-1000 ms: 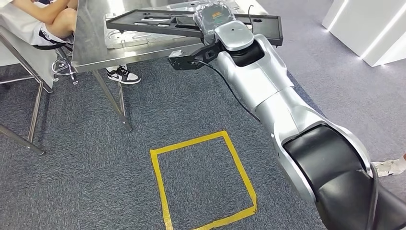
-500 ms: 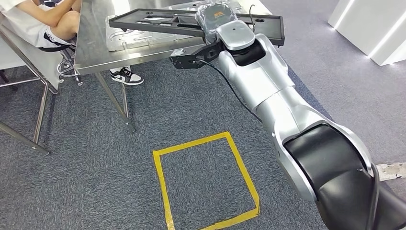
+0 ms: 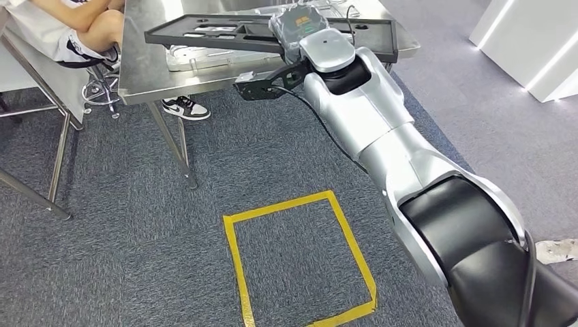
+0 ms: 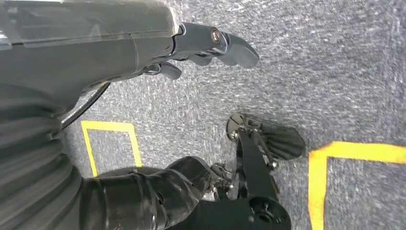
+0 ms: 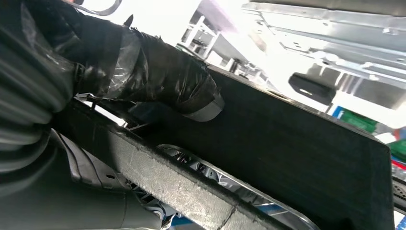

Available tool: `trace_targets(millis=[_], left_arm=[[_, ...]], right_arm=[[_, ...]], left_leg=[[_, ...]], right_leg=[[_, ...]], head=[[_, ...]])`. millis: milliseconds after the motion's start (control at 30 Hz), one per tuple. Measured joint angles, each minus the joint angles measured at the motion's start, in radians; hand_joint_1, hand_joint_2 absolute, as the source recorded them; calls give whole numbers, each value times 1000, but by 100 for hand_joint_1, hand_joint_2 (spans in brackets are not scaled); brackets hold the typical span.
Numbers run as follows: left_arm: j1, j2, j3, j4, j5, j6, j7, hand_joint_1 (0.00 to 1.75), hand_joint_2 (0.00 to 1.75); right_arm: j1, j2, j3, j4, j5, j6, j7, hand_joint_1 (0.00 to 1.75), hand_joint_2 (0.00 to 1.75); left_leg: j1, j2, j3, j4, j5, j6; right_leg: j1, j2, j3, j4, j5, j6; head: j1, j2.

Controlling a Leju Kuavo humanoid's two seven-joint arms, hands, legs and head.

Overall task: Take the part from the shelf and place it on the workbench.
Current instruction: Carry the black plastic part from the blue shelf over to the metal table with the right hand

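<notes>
Part (image 3: 225, 33) — a long, flat black frame with cut-outs — hangs level over the steel table (image 3: 143, 75) at about 12 o'clock in the head view, its span running from 11 o'clock across to 1 o'clock. Whether it touches the tabletop or floats just above it, I cannot tell. Going left to right: at 10 o'clock a seated person (image 3: 75, 27) sits beside the table, a sneaker (image 3: 185, 107) showing under the table edge by the slanted metal legs. A pale moulded piece (image 3: 198, 58) lies on the table beneath the left half of the part. Lower, near 6 o'clock, a square of yellow tape (image 3: 300, 259) marks the grey carpet (image 3: 123, 238). Further right, the right hand (image 3: 300, 26) holds the part near its middle, wrapped in clear film; the silver right arm (image 3: 382, 136) rises from 5 o'clock toward it, with a black cable running along it. In the right wrist view the same hand's dark, film-wrapped fingers (image 5: 158, 76) are clamped on the black edge of the part (image 5: 297, 163), a bright metal surface behind it.

The left hand (image 4: 206, 48) hangs over the carpet in the left wrist view — its dark fingers (image 4: 230, 45) lie close together, curled slightly, with nothing between them.
</notes>
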State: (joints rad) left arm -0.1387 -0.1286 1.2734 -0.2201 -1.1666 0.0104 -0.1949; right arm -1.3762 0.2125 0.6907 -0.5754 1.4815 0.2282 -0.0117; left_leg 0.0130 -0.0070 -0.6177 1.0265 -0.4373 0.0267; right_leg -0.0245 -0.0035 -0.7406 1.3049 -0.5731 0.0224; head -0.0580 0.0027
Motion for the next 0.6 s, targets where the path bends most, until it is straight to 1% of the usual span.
trace_targets(millis=[33,67,100,133,167,200,233,267,333,367,400,433,467,500,533,567,600], left_arm=[[0,0,0,0,-1,-1,0,0,175],[0,0,0,0,-2,-1,0,0,175],[-1,0,0,0,-3,-2,1,0,175],[0,-2,0,0,-4,-2,1,0,175],[0,-4,-1,0,-4,-2,2,0,175],[0,-6,-1,0,-5,-2,3,0,175],[0,-7,-1,1,-5,-2,3,0,175],[-1,-8,-1,1,-6,-2,4,0,175],[-3,-6,-1,1,-7,-2,5,0,175],[-4,-5,-1,0,-7,-2,5,0,175],[-4,-4,-1,0,-7,-2,5,0,175],[-4,-3,-1,0,-7,-2,6,0,175],[-4,-3,-1,0,-7,-2,6,0,175],[-4,-3,-1,0,-7,-2,6,0,175],[-3,-3,-1,0,-7,-2,6,0,175],[-3,-3,-1,0,-7,-2,6,0,175],[-3,-2,-1,0,-8,-2,6,0,175]], right_arm=[[1,0,0,0,0,1,0,175,175],[1,0,0,0,0,1,0,175,175],[1,0,1,0,0,1,0,175,175],[0,0,0,0,0,1,1,175,175],[-2,0,0,0,0,1,2,175,175],[-3,0,0,0,0,1,2,175,175],[-3,1,0,0,0,0,2,175,175],[-4,2,1,0,0,0,2,175,175],[-4,3,0,0,0,-1,4,175,175],[-4,3,0,0,0,-1,5,175,175],[-5,4,0,-1,0,-1,6,175,175],[-6,5,0,0,0,-2,6,175,175],[-5,6,1,0,0,-2,6,175,175],[-4,7,1,0,0,-1,5,175,175],[-2,7,1,0,0,-1,5,175,175],[0,8,1,0,0,-1,5,175,175],[0,8,1,0,0,-1,5,175,175]], left_leg=[[-4,-1,5,0,-4,4],[-8,-4,11,0,-8,6],[-11,-7,17,0,-12,7],[-13,-9,23,0,-16,8],[-16,-12,26,1,-20,6],[-16,-13,26,1,-23,4],[-16,-13,25,0,-25,0],[-16,-14,25,-1,-26,-4],[-16,-11,26,0,-32,-13],[-16,-9,21,14,-42,-17],[-15,-8,6,49,-60,-23],[-11,-6,-21,101,-82,-28],[-7,-6,-56,165,-104,-34],[-1,-5,-91,219,-116,-41],[4,-3,-113,247,-112,-47],[10,-1,-119,238,-88,-54],[15,1,-106,192,-49,-61]], right_leg=[[4,0,-21,22,8,-5],[8,1,-23,5,36,-12],[14,1,-7,-47,76,-21],[21,2,18,-116,115,-34],[28,2,45,-179,144,-46],[34,2,65,-224,157,-55],[38,2,75,-247,159,-61],[40,2,80,-255,156,-62],[33,1,90,-271,157,-64],[28,0,99,-280,157,-65],[23,-1,108,-289,158,-66],[22,-2,114,-293,156,-67],[21,-2,118,-294,153,-68],[19,-2,122,-293,149,-67],[17,-2,126,-291,144,-65],[14,-2,130,-288,138,-61],[10,-1,133,-283,132,-55]], head=[[0,0],[0,0],[0,0],[0,0],[0,0],[0,0],[0,0],[0,0],[0,0],[0,0],[0,0],[0,0],[-1,0],[0,0],[0,0],[0,0],[0,0]])
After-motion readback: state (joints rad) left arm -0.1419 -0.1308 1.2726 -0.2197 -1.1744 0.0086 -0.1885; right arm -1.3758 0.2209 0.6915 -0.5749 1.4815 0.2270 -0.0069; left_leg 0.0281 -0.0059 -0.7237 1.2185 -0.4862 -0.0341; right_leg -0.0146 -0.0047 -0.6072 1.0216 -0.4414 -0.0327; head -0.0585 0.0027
